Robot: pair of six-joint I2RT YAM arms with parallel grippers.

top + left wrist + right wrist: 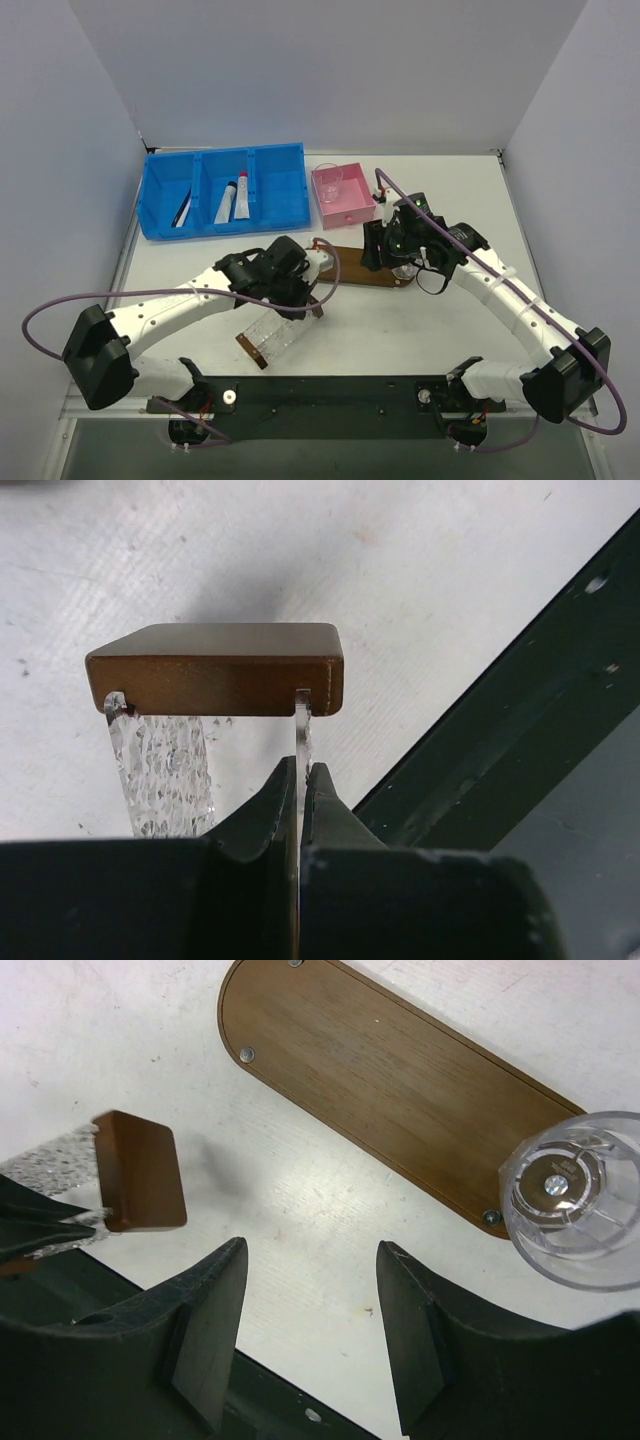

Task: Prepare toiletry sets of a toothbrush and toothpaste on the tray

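Note:
The dark wood oval tray point(350, 262) lies mid-table and also shows in the right wrist view point(400, 1080). A clear cup point(575, 1200) stands on its right end and looks empty. My right gripper point(312, 1250) is open and empty, hovering above the table just in front of the tray point(385, 255). My left gripper point(303, 770) is shut on the thin clear wall of a clear crackled holder point(160, 775) with a brown wooden base point(215, 670) point(268, 342), in front of the tray. Two white toothpaste tubes point(232, 200) lie in the blue bin.
The blue compartmented bin point(280, 185) stands at the back left, with a dark brush-like stick point(183, 210) in its left compartment. A pink square box point(355, 200) beside it holds another clear cup point(329, 182). The black mounting rail point(330, 392) runs along the near edge.

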